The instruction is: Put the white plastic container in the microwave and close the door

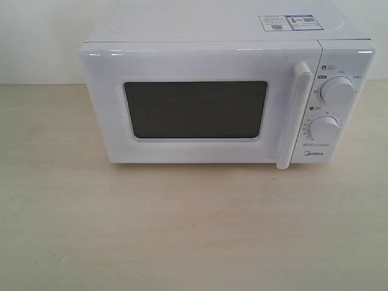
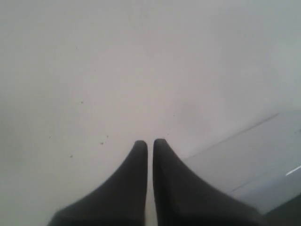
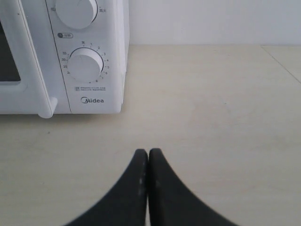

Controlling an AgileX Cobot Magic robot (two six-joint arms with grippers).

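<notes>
- Both pairs of jaws are closed on nothing, probably idle.
- Microwave [image 1: 348, 57] at bench [image 1: 182, 242] back edge has door [image 1: 194, 109] closed; container unseen, perhaps inside.

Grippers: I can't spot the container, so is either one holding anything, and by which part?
Nothing is held. The left gripper and right gripper are both shut, empty.

The white Midea microwave [image 1: 200, 30] stands squarely at the tabletop's far edge, with two round dials on its right panel. Its door [image 1: 194, 109], with a dark window and a vertical bar handle, is closed.
</notes>
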